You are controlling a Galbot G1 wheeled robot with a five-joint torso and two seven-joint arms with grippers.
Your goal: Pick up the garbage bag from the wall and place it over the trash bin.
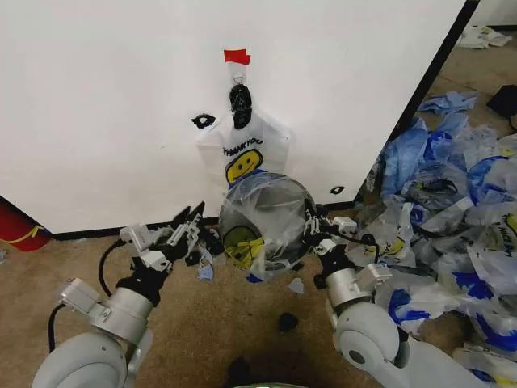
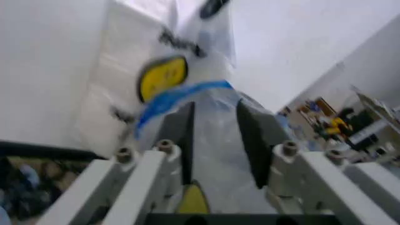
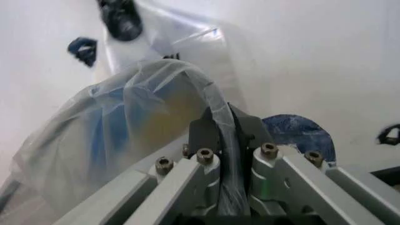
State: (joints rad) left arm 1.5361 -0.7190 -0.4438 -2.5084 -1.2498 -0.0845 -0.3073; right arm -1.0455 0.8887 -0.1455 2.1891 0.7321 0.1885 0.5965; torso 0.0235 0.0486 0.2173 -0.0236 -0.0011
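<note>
Meanwhile the right tool point(image 3: 224, 129) pinches the garbage bag point(image 1: 262, 222) over the trash bin point(image 1: 271, 194); left tool point(image 1: 187, 222) spread beside it.

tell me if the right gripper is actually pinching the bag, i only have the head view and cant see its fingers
Observer: Yes. The right wrist view shows the right gripper shut on the garbage bag, with film bunched between its fingers.
Operator: and the left one, got anything
Observer: No. The left wrist view shows the left gripper open, fingers apart, with the bag's film showing through the gap.
</note>
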